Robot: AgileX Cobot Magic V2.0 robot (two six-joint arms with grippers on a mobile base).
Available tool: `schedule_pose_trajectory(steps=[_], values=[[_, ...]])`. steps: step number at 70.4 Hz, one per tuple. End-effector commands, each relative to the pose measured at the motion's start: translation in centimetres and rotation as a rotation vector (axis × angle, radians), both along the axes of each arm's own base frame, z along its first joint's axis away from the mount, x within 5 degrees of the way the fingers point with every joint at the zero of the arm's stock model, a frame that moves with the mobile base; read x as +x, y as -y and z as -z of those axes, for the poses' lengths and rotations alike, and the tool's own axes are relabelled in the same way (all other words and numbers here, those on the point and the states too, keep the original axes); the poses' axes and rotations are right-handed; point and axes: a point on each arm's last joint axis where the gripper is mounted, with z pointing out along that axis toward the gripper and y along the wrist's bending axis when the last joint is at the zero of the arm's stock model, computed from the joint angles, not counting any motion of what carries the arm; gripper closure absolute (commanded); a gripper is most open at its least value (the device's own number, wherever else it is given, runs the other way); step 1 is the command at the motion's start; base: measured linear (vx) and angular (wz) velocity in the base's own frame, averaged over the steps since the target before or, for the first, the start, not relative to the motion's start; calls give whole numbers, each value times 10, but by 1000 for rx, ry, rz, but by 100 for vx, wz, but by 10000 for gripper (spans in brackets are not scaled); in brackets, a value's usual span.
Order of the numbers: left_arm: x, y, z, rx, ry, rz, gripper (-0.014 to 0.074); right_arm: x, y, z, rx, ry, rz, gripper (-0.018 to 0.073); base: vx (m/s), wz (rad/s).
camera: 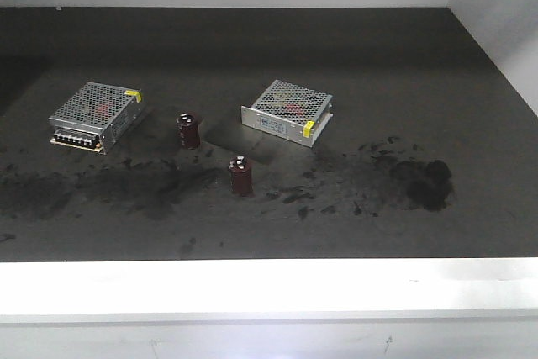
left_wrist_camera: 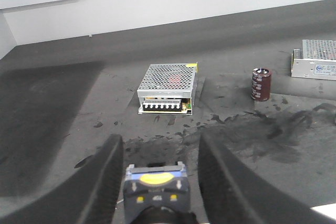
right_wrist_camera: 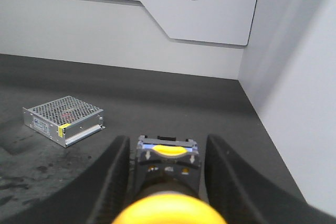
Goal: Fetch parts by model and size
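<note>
in the front view the dark table (camera: 336, 48) carried two mesh-topped metal boxes, the left box (camera: 94, 115) and the right box (camera: 288, 113), well apart. the back cylinder (camera: 188, 131) stood upright between them, and the front cylinder (camera: 241, 176) stood upright nearer the pale front edge, among black smudges (camera: 429, 182). neither arm nor either switch showed in this view. in the left wrist view the left gripper (left_wrist_camera: 160, 142) hung above the smudged table with its two dark fingers (left_wrist_camera: 105, 182) pressed in on the left switch (left_wrist_camera: 155, 182), held off the surface. the switch's blue base pointed away from the camera, a yellow oval showed on its dark body, and its cap colour could not be told. beyond it lay the left box (left_wrist_camera: 168, 87), its terminal strip facing the camera, with the back cylinder (left_wrist_camera: 261, 84) to its right and the right box (left_wrist_camera: 315, 59) cut by the frame edge. in the right wrist view the right gripper (right_wrist_camera: 167, 139) was clamped on the yellow-capped switch (right_wrist_camera: 167, 161), its blurred yellow cap nearest the lens and its blue base pointing away. it hung above the table near the white side wall (right_wrist_camera: 294, 103), with the right box (right_wrist_camera: 63, 119) off to the left.
</note>
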Motion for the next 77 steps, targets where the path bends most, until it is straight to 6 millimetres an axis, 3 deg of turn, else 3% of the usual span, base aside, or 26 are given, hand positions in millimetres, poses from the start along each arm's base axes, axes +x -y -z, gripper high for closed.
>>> schedule_pose_trajectory(steps=[1, 77], values=[[1, 1, -17, -10, 105, 7, 601, -1, 0, -17, 3, 105, 3, 569, 0, 0], [1, 1, -17, -10, 105, 7, 601, -1, 0, -17, 3, 106, 3, 569, -3, 3]])
